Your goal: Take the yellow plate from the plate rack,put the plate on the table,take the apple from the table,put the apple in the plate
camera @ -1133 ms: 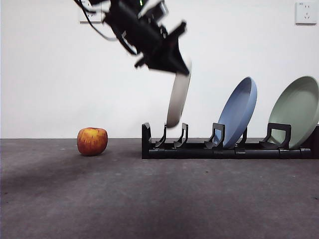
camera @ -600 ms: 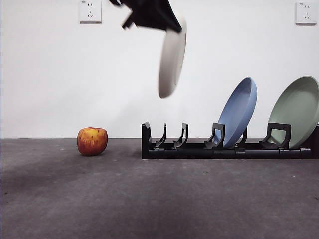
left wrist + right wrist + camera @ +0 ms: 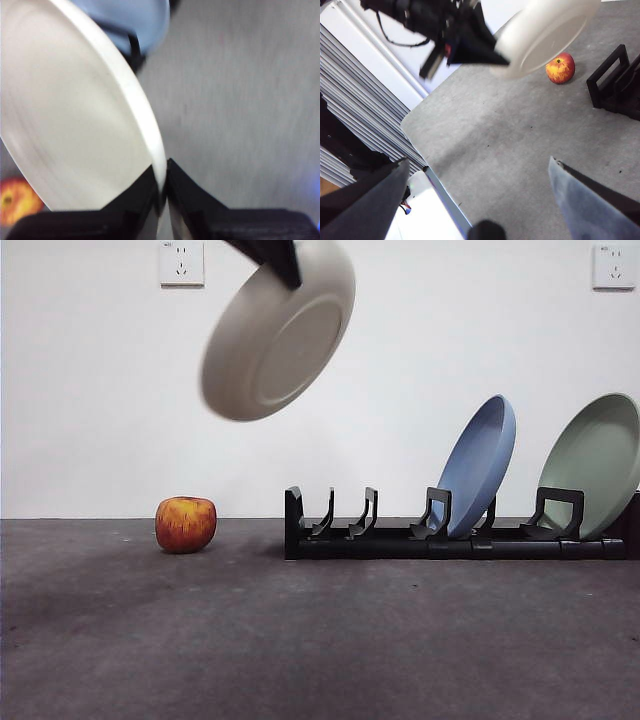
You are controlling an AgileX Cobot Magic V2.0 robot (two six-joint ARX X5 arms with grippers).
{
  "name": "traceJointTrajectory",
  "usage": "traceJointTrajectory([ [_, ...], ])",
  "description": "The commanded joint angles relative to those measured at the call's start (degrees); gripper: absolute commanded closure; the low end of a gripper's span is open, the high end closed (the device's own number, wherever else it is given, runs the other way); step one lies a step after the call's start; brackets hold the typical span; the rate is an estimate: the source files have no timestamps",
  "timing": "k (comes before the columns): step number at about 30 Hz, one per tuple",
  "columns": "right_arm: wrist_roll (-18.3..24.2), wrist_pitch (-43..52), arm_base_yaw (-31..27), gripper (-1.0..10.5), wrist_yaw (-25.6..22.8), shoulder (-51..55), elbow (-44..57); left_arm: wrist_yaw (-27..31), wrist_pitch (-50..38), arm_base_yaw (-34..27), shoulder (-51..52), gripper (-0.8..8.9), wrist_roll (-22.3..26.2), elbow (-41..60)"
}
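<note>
My left gripper (image 3: 162, 187) is shut on the rim of the yellow plate (image 3: 65, 120), a pale cream plate. In the front view the plate (image 3: 278, 335) hangs high in the air, tilted with its underside facing out, left of the plate rack (image 3: 440, 535). The gripper's black tip (image 3: 272, 254) shows at the top edge. The red apple (image 3: 186, 524) sits on the table (image 3: 320, 640) left of the rack and below the plate. The right wrist view shows the plate (image 3: 545, 30), the apple (image 3: 560, 68) and the left arm (image 3: 435, 30). My right gripper (image 3: 482, 175) is open and empty, well away from them.
A blue plate (image 3: 480, 465) and a sage-green plate (image 3: 598, 465) stand in the rack's right slots; its two left slots are empty. The table's edge (image 3: 427, 172) and a wall with blinds show in the right wrist view.
The left gripper lifted the cream plate up out of the rack's left slot, carried it left and turned it so its underside faces the front camera. The apple stayed still.
</note>
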State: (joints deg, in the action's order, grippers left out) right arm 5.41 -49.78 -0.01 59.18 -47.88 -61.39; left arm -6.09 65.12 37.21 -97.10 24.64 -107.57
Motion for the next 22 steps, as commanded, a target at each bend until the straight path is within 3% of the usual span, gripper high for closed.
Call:
traceJointTrajectory([
  [1,1.05,-0.02,0.04,4.7,0.46,0.04,-0.28,3.98,1.92,3.58,-0.46,8.19,2.97,1.07],
  [6,1.05,-0.04,0.04,4.7,0.72,0.04,-0.28,17.05,4.24,11.34,-0.46,8.19,2.75,5.95],
  [10,1.33,-0.17,0.04,4.7,1.84,0.04,-0.28,20.24,2.73,16.85,-0.46,8.19,1.97,13.64],
  [15,2.54,-1.44,0.04,4.7,2.56,0.04,-0.28,28.98,-4.83,23.78,-0.46,8.19,1.18,24.57],
  [22,2.49,-1.33,0.04,4.7,2.58,0.04,-0.28,33.09,-13.81,29.38,-0.46,8.19,-1.40,34.99],
])
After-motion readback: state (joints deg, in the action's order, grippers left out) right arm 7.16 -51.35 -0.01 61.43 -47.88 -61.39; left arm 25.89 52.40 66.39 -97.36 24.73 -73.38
